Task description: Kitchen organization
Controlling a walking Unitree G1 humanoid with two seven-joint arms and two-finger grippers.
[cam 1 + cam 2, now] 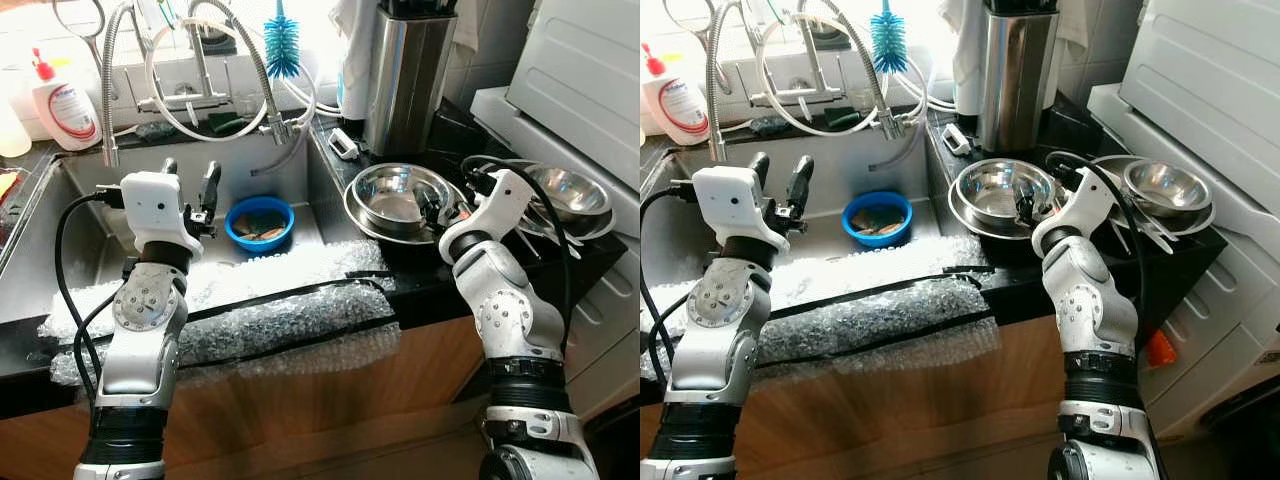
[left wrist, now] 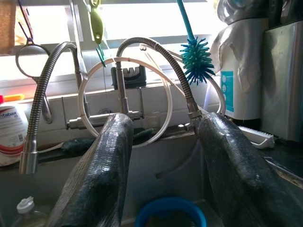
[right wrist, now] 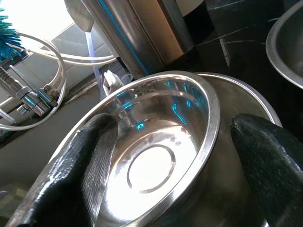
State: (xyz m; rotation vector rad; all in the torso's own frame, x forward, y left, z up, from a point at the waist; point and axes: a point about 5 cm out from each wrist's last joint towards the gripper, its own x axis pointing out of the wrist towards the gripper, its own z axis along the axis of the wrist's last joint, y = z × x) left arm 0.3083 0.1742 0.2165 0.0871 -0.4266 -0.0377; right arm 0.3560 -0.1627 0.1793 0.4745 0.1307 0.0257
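Note:
Two nested steel bowls (image 1: 398, 196) stand on the dark counter right of the sink. My right gripper (image 1: 436, 207) is open at their near right side; in the right wrist view its fingers (image 3: 83, 161) spread wide across the top bowl (image 3: 156, 156), one over its inside and one beyond its rim. My left gripper (image 1: 190, 180) hangs open over the sink (image 1: 90, 190) with nothing between its fingers (image 2: 102, 165). A blue bowl (image 1: 260, 222) with scraps in it sits on the sink floor, to the right of that gripper.
Another steel bowl (image 1: 568, 190) rests on plates with cutlery at far right. A tall steel canister (image 1: 405, 75) stands behind the bowls. Bubble wrap (image 1: 270, 305) covers the sink's front edge. Faucet hoses (image 1: 262, 70), a blue brush (image 1: 282, 45) and a soap bottle (image 1: 60, 100) line the back.

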